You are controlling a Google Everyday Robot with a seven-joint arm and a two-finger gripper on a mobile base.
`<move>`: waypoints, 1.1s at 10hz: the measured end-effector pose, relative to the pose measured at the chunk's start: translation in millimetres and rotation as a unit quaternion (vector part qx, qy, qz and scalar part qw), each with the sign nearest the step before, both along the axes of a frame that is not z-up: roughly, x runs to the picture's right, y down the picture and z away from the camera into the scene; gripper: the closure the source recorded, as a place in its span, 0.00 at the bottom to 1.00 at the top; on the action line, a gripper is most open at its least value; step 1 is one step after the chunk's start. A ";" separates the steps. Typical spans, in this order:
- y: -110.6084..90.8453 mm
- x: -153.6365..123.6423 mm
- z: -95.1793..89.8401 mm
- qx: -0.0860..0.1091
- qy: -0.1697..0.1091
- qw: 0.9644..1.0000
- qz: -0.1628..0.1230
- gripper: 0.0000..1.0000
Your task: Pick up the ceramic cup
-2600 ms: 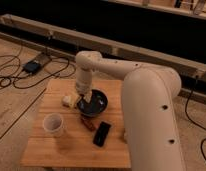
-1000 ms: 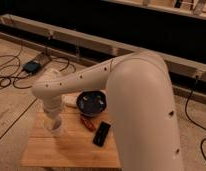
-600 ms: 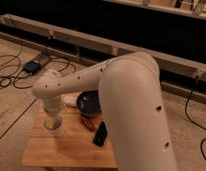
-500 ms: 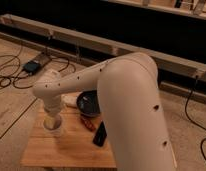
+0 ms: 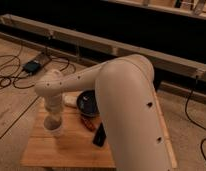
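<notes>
**Hand down over the ceramic cup, left side of surface**

Arm (image 5: 121, 95) is big, white, fills centre of view; reaches from lower right across to the left, wrist pointing down. Hand (image 5: 52, 121) sits at the end of that wrist, right on top of the ceramic cup (image 5: 55, 131). Hand state: can't tell, the tip merges w/ the cup's mouth.

Ceramic cup: small, white, upright, on left part of the wooden surface (image 5: 71, 150), near its left edge. Open mouth and body of the cup show below the hand.

Other stuff on surface:
- dark bowl (image 5: 88, 102), wide & shallow, just right of the wrist, partly hidden behind the arm.
- pale roundish item (image 5: 71, 100), just left of bowl, partly behind wrist; can't tell what it is.
- reddish-brown item (image 5: 87, 123), in front of bowl, near it.
- flat black item (image 5: 100, 135), tilted, just right of the reddish one, next to the arm's edge.

Cup stands apart from the bowl, w/ bare wood between.

Floor: black device (image 5: 32, 66) w/ cables (image 5: 8, 75) at left, well apart from the surface.
</notes>
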State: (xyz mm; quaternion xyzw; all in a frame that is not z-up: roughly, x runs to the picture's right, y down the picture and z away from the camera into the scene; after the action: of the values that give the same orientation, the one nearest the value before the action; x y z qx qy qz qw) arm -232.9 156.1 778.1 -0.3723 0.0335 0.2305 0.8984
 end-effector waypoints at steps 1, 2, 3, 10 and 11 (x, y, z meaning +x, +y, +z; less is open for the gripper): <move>-2.1 0.9 -0.3 -0.006 -0.005 1.000 0.003 0.93; -7.1 2.7 -3.7 -0.016 -0.012 1.000 0.006 0.99; -14.5 5.0 -7.5 -0.025 -0.019 0.999 0.010 1.00; -103.4 33.2 -22.7 -0.047 -0.042 0.997 0.033 1.00; -111.2 35.7 -24.1 -0.053 -0.045 0.997 0.033 1.00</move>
State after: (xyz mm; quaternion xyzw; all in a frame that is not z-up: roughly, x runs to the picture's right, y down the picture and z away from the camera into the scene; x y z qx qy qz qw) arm -197.2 44.8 754.0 -0.4300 -0.0077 0.2412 0.8700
